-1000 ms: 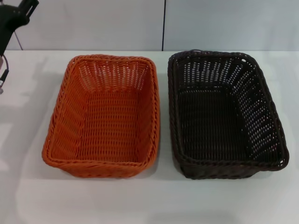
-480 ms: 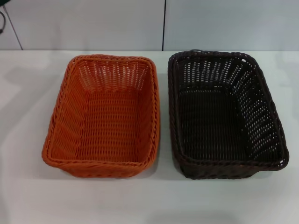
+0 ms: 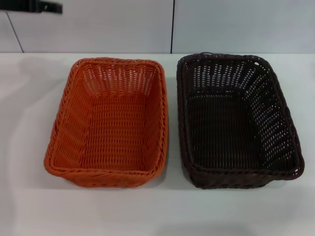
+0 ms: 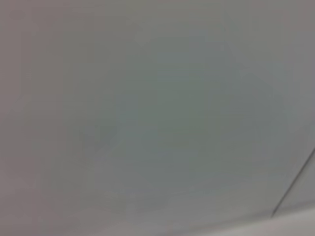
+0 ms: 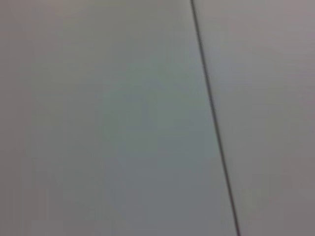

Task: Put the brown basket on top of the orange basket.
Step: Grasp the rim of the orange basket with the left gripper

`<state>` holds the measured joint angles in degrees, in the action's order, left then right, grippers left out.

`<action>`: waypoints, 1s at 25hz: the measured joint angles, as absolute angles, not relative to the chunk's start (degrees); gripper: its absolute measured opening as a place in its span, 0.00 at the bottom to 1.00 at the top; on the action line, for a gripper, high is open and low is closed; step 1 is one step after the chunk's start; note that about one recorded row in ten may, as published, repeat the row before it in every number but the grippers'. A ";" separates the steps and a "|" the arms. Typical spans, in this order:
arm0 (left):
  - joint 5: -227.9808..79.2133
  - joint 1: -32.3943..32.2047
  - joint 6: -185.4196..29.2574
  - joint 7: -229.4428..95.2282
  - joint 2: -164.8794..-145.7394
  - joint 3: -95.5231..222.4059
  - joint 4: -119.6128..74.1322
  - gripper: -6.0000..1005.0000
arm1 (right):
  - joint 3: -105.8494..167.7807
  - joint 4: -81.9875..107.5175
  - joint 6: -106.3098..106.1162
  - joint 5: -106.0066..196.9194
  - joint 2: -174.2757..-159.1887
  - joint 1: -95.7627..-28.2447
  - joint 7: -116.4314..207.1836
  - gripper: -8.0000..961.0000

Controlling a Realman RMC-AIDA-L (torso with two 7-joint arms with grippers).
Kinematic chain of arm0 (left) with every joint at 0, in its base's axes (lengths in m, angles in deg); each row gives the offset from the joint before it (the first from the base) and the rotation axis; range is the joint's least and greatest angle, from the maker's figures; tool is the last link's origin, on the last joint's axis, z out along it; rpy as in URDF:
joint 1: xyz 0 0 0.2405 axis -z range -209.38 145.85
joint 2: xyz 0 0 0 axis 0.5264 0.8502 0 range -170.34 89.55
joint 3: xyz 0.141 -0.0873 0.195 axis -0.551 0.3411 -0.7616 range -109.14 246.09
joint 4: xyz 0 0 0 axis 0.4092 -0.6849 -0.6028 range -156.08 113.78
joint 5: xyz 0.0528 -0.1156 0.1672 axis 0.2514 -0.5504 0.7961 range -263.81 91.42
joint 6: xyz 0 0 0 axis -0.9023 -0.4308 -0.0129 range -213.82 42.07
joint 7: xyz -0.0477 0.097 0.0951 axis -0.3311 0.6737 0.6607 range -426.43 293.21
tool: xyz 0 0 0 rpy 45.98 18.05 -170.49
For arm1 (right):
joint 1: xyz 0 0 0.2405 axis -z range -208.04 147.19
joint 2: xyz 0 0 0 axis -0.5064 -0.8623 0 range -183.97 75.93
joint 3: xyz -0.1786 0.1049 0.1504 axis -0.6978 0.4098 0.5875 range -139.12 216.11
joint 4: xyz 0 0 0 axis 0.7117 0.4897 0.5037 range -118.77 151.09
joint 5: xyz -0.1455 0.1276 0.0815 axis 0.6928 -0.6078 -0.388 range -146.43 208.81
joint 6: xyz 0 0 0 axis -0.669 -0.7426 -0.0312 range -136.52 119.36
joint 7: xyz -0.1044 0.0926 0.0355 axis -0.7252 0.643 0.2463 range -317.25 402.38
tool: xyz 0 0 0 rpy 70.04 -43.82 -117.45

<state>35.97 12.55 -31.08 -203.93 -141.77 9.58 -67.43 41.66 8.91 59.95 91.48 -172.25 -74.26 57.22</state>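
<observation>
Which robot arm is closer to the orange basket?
Left. A dark bit of the left arm shows high above the table, beyond the orange basket. The right arm isn't visible anywhere.

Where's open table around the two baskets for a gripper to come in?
Bare table runs along the near edge, and left of the orange basket. A thinner strip lies behind both. It is tight between the orange basket and the brown basket, and right of the brown one.

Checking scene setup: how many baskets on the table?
2, side by side, apart. The orange basket sits on the robot's left, the brown basket on its right, both upright and empty on the table. Nothing looks hidden.
</observation>
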 joint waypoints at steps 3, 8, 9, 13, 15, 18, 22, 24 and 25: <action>49.19 14.16 -22.74 -212.46 -142.21 12.31 -72.19 0.84 | 42.08 8.83 59.94 91.47 -171.89 -73.74 57.17 0.64; 56.67 14.82 -17.09 -216.99 -143.25 13.80 -76.99 0.84 | 42.22 8.12 59.94 91.47 -171.69 -73.58 57.13 0.64; 67.29 15.53 -5.06 -224.04 -146.32 15.94 -86.06 0.84 | 42.21 7.95 59.94 91.47 -171.69 -73.54 57.13 0.64; 68.93 15.68 -0.14 -226.27 -147.39 16.71 -87.84 0.84 | 42.50 7.43 59.90 91.47 -171.55 -73.43 57.11 0.64; 68.93 15.68 -0.14 -226.27 -147.39 16.71 -87.84 0.84 | 42.60 7.43 59.89 91.47 -171.29 -73.42 57.11 0.64; 69.21 15.54 4.32 -228.46 -149.12 18.08 -89.63 0.84 | 42.40 7.40 59.88 91.48 -171.02 -73.52 57.09 0.63; 72.33 15.29 6.79 -230.57 -153.14 18.41 -89.94 0.83 | 42.21 6.80 59.88 91.49 -170.88 -73.87 57.08 0.64; 74.22 14.50 5.59 -230.98 -154.72 18.61 -89.90 0.83 | 41.78 6.71 59.88 91.79 -170.71 -74.26 57.03 0.64; 74.22 14.50 5.59 -230.98 -154.72 18.61 -89.90 0.83 | 41.78 6.71 59.88 91.79 -170.71 -74.26 57.03 0.64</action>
<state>74.22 14.50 5.59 -230.98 -154.72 18.61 -89.90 41.78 6.71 59.88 91.79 -170.71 -74.26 57.03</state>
